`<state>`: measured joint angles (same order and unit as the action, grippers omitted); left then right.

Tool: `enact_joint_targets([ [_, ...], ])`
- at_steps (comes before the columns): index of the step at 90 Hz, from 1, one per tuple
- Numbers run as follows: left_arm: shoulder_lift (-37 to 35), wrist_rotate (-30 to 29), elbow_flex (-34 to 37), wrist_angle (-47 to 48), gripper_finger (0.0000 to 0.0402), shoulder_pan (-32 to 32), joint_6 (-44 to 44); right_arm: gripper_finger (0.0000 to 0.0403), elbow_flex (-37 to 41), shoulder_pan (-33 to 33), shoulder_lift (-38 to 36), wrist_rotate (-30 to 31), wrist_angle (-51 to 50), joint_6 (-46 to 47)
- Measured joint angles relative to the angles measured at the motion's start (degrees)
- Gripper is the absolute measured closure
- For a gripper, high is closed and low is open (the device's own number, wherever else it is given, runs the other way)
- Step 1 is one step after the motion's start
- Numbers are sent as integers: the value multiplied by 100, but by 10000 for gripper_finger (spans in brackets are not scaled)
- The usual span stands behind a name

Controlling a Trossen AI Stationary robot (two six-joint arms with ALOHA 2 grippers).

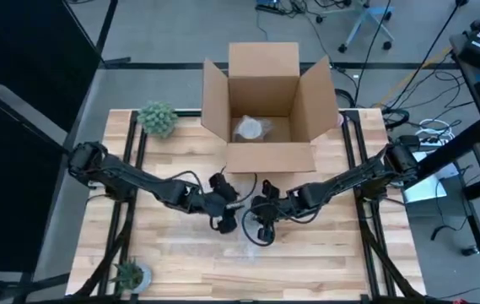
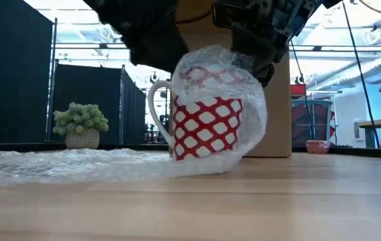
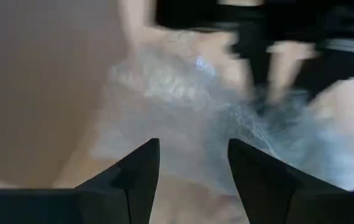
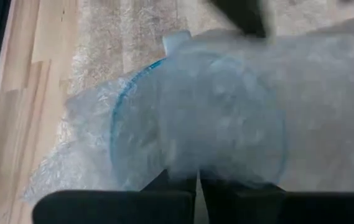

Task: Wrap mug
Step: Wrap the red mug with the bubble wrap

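Mug (image 2: 207, 127) stands upright on desk (image 2: 257, 201), directly below right pincer (image 4: 198, 180), which we see pinched on bubble wrap (image 2: 240, 80); left pincer (image 3: 192, 165) gapes empty beside it.

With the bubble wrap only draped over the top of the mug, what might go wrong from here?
1. The bubble wrap covers only the top and one side of the mug; it may slip back off if released.
2. The right gripper is pinching wrap right at the rim, so a pull might tip the mug.
3. The left gripper is open and close by; both arms crowd together and could collide.
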<state>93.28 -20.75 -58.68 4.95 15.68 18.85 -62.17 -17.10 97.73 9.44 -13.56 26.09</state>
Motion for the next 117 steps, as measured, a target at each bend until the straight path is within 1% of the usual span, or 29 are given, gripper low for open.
enact_joint_targets([
  [7, 172, 251, 7, -192, 222, 9, -6, 403, -2, 0, 0, 0, 0, 0],
  [16, 426, 414, 2, -192, 222, 9, 25, 403, -4, 3, 0, 2, 21, -2],
  [26, 636, 437, -17, -255, 222, 20, 32, 403, -20, 24, 0, -25, 23, 0],
  [33, 702, 444, -22, -262, 222, 20, 37, 403, -148, 28, 5, -46, -164, -12],
  [43, 723, 441, -24, -256, 222, 20, 27, 403, -562, 28, 9, -66, -749, -145],
  [61, 730, 441, -17, -220, 222, 52, 13, 403, -1782, 28, 4, -53, -2581, -229],
  [71, 733, 441, -17, -204, 222, 57, 9, 399, -2092, 30, -2, -14, -2832, -154],
  [79, 733, 441, -25, -186, 222, 57, 7, 378, -2090, 60, 1, -14, -2793, -151],
  [88, 741, 448, -69, -162, 222, 73, -15, 338, -2074, 102, 104, 134, -2724, -55],
  [95, 742, 448, -78, -165, 222, 81, -85, 304, -2045, 123, 318, 263, -2706, -28],
  [104, 742, 448, -78, -162, 222, 83, -120, 264, -2041, 135, 635, 261, -2635, 25],
  [117, 740, 449, -49, -29, 222, 102, -105, 227, -2053, 122, 1034, 289, -2663, 246],
])
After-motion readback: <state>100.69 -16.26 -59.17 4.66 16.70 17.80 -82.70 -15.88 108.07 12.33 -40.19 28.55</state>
